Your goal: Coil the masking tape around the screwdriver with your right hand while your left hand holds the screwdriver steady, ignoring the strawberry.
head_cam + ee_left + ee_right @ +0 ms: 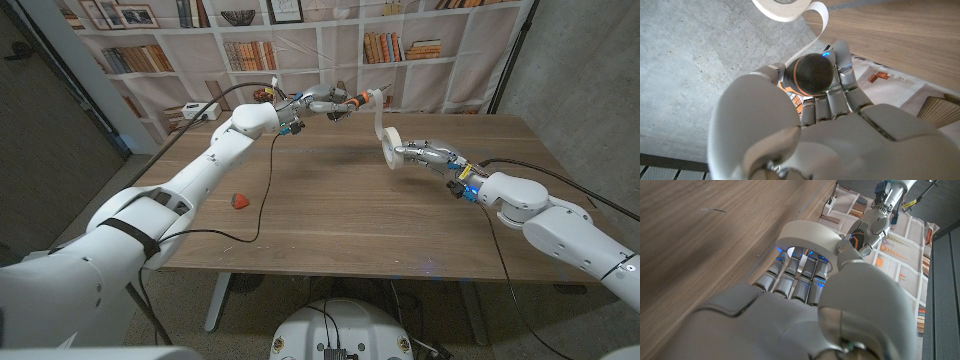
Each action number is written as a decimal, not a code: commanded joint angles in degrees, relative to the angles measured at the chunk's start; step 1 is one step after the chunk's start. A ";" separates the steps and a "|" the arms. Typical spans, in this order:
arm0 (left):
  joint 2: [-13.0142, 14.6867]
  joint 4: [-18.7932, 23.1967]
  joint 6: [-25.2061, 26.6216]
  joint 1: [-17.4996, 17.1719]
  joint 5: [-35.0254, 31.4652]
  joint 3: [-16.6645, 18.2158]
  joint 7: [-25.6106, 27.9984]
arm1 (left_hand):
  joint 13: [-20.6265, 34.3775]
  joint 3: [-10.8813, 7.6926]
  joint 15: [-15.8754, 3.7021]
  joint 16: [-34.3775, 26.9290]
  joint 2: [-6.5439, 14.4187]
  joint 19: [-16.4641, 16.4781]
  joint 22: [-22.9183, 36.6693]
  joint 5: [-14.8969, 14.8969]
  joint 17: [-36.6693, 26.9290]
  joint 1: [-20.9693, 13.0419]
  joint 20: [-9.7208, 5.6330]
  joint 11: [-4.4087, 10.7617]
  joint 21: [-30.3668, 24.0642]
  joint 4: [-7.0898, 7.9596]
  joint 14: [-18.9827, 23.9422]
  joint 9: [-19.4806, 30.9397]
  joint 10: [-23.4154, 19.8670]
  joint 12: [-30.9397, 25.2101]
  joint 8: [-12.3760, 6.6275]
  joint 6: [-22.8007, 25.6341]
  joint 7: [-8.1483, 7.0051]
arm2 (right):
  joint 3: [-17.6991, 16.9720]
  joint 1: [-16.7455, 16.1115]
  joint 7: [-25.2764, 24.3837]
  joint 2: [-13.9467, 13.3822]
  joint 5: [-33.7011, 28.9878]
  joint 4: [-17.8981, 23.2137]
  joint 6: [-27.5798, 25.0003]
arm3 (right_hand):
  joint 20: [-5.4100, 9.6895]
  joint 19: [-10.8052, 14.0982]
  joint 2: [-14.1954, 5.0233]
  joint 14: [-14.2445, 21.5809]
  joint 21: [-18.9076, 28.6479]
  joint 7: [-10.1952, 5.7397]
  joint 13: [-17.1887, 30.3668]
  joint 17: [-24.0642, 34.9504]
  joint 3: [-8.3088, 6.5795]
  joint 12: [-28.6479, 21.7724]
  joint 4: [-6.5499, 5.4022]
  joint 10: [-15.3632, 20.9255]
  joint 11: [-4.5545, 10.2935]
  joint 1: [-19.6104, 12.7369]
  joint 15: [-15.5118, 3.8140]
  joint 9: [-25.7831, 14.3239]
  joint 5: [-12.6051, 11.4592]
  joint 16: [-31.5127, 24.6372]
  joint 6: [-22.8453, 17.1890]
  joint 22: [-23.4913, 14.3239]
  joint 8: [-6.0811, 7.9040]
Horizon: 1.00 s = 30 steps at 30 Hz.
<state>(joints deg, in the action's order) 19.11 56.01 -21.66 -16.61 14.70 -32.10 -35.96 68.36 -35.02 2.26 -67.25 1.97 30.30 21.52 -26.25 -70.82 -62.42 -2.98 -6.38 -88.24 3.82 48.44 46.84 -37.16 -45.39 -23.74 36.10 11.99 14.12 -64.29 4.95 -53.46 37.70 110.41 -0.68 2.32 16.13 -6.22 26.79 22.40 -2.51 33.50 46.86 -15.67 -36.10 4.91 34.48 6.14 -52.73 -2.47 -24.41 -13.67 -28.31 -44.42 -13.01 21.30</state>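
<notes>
Screwdriver (352,100) sits in the left hand (322,104), held up above the far side of the table (330,215), its black and orange handle end (812,74) wrapped by the curled fingers (840,95) in the left wrist view. On the near left of the table a strawberry (240,201) lies alone, well apart from both hands. A strip of tape (379,122) runs from the screwdriver's shaft down to the roll (389,148), which hangs above the table to the right of centre. The right hand (432,155) grips that roll, fingers (800,277) through its core and thumb over its rim (812,237). The same roll (782,7) shows beyond the left hand's knuckles.
</notes>
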 commanded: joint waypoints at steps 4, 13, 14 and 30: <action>-1.97 -2.75 2.62 0.29 5.70 2.02 -6.49 | -0.20 -2.95 -13.02 -0.68 6.38 0.36 0.02 0.46 0.04 -5.76 -2.84 10.13 -0.33 -1.04 8.43 0.03 -8.19 -0.40 -5.67 10.17 -8.44 | 4.11 2.71 -10.53 0.71 -11.61 3.85 -7.18 | 0.63 -0.09 -4.29 -0.07 0.61 2.94 0.26 0.11 -8.01 -0.61 -7.95 -0.24 0.38 -4.23 -7.91 0.19 -0.29 0.55 -3.59 -0.10 15.78; -1.84 -2.68 4.20 0.44 7.01 2.49 -9.09 | 0.07 -3.04 -13.07 -0.98 6.49 0.48 -0.20 0.77 0.06 -5.79 -2.97 10.14 -0.22 -1.19 8.27 -0.02 -8.03 -0.87 -5.60 10.13 -8.45 | 9.97 7.34 -17.05 3.96 -22.15 3.80 -13.73 | 0.80 -0.13 -4.43 -0.40 0.80 2.76 0.33 0.28 -8.03 -0.60 -8.09 -0.53 0.70 -4.17 -8.08 -0.05 -0.30 0.99 -3.12 -0.05 16.06; -1.81 -2.65 4.32 0.45 7.12 2.53 -9.36 | -0.10 -3.04 -13.06 -1.00 6.49 0.43 -0.06 0.79 0.06 -5.79 -2.98 10.11 -0.31 -1.20 8.25 0.00 -8.07 -0.81 -5.59 10.07 -8.46 | 10.56 7.64 -18.40 4.47 -23.79 3.90 -14.69 | 0.83 -0.15 -4.43 -0.47 0.82 2.74 0.36 0.30 -8.05 -0.61 -8.08 -0.57 0.73 -4.19 -8.14 -0.11 -0.31 1.08 -3.02 -0.04 16.10; -0.19 -0.37 7.37 0.53 7.30 2.05 -12.90 | -0.45 -3.22 -13.05 -1.46 6.59 0.38 -0.23 1.22 0.06 -5.73 -2.96 10.02 -0.20 -1.32 8.01 -0.05 -7.74 -0.98 -5.47 9.92 -8.56 | 15.43 11.74 -29.16 12.67 -40.35 -1.35 -21.61 | 1.19 0.93 -4.44 -0.02 1.68 1.92 0.53 0.29 -8.14 -0.59 -8.64 -1.06 1.50 -3.85 -8.96 -0.28 -0.48 1.95 -2.24 0.07 16.61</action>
<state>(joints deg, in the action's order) 17.63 53.55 -16.19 -16.12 21.95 -29.69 -46.75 67.89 -35.02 2.25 -68.19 1.98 30.29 21.26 -25.11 -70.73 -62.41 -2.96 -6.38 -88.24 3.82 48.45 46.55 -37.16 -45.83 -23.74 36.10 11.99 26.35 -55.59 -15.42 -45.79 10.78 112.66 -16.73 2.37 16.19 -6.23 26.48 23.67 -2.30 33.87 46.84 -15.67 -36.55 4.90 33.27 7.20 -52.72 -2.79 -24.60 -13.81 -26.61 -44.21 -12.77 21.86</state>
